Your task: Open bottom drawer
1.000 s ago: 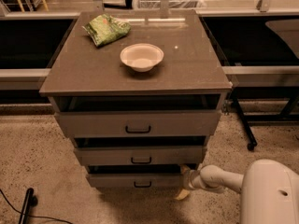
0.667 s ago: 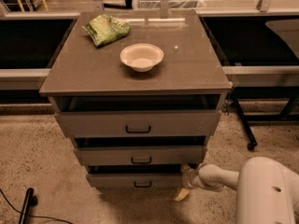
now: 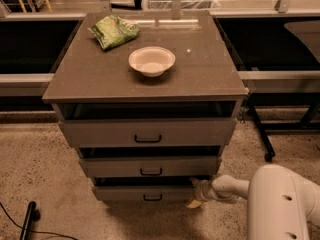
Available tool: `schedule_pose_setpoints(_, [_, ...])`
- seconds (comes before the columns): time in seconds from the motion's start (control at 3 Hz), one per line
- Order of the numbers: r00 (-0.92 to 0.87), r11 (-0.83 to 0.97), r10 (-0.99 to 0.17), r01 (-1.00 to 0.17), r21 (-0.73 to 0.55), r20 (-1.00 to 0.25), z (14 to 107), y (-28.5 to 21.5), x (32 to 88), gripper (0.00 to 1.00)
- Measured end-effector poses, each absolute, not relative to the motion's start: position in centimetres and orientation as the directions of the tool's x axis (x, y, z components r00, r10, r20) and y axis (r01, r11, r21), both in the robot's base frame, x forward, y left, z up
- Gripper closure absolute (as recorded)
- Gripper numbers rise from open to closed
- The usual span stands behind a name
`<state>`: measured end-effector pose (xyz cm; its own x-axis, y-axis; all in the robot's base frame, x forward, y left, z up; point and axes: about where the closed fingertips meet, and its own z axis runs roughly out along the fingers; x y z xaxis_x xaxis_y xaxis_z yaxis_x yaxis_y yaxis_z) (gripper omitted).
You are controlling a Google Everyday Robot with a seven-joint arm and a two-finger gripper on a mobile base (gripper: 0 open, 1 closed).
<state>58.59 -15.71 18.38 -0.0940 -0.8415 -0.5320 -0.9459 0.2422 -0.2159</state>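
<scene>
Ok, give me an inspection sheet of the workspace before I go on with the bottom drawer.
Surface: cabinet top, brown, flat.
Job's things: bottom drawer, lowest of three, dark gap above its front; black handle free.
Clutter: green bag and white bowl on the top.
Gripper: gripper at the drawer's right end, near the floor.
Cables: black cable on floor, lower left.
Surroundings: speckled floor; black stand leg right of cabinet.
</scene>
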Motion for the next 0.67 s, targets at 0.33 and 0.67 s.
schedule_pose_setpoints(0.33, [-0.094, 0.242, -0.841, -0.946, -0.216, -0.532, 18.37, -15.70, 58.58, 0.74])
schedule_pose_setpoints(0.67, [-0.094, 0.242, -0.841, -0.946, -0.216, -0.532, 18.37, -15.70, 58.58, 0.63])
